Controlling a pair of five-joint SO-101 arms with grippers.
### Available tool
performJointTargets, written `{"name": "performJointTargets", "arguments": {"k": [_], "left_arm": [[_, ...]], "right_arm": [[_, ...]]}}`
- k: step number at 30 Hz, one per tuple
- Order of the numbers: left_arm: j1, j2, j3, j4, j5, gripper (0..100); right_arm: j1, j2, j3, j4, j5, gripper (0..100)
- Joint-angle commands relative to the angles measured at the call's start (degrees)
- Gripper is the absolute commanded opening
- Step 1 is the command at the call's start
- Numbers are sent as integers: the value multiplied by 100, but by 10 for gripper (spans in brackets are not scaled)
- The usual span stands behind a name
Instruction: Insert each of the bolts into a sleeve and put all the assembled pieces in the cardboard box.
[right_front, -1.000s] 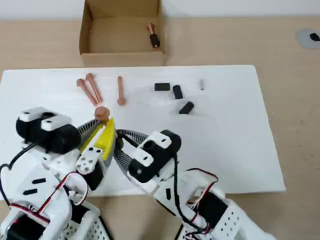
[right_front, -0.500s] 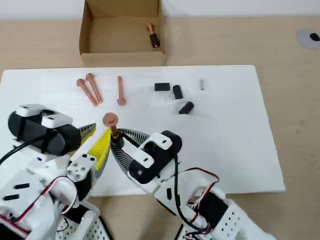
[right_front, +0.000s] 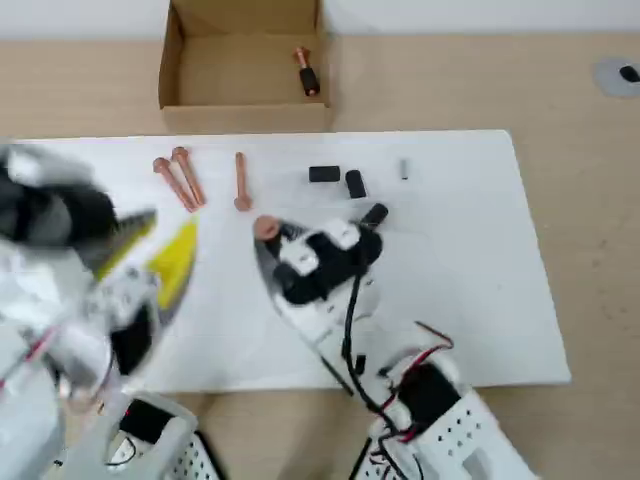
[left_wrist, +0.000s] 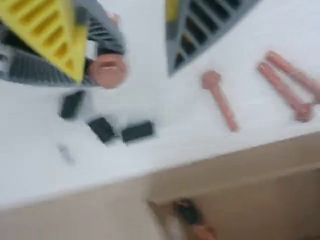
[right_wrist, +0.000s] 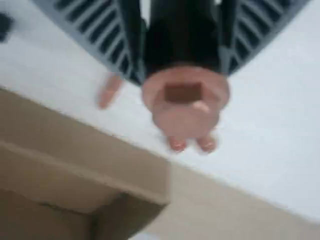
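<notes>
The white board, flat and smooth, lies on a wooden table. At 12 o'clock stands the open cardboard box; 1 finished piece, copper with a black sleeve, lies by its 3 o'clock wall. The right gripper, with ribbed grey fingers, points toward 11 o'clock and is clamped on the held bolt, which has a round copper head and sits inside a black sleeve. The left gripper, with 1 yellow finger, hangs at 9 o'clock with its fingers apart. 3 loose bolts and 3 loose sleeves lie on the board near the box.
</notes>
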Motion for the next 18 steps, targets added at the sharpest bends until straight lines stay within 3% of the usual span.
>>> {"name": "performJointTargets", "arguments": {"k": [1, 4, 8, 18], "left_arm": [[-1055, 1077, -97, 9, 176, 122], [-1732, 1868, 158, -404, 738, 122], [-2101, 2721, 211, -1081, 1073, 122], [-2180, 5138, 158, -2286, 1240, 122]], "right_arm": [[629, 1481, -1640, -141, 53, 9], [1156, 3055, -3037, 44, 53, 9], [1596, 4901, -5235, 651, 26, 9], [2079, 9367, -9938, 1002, 53, 9]]}}
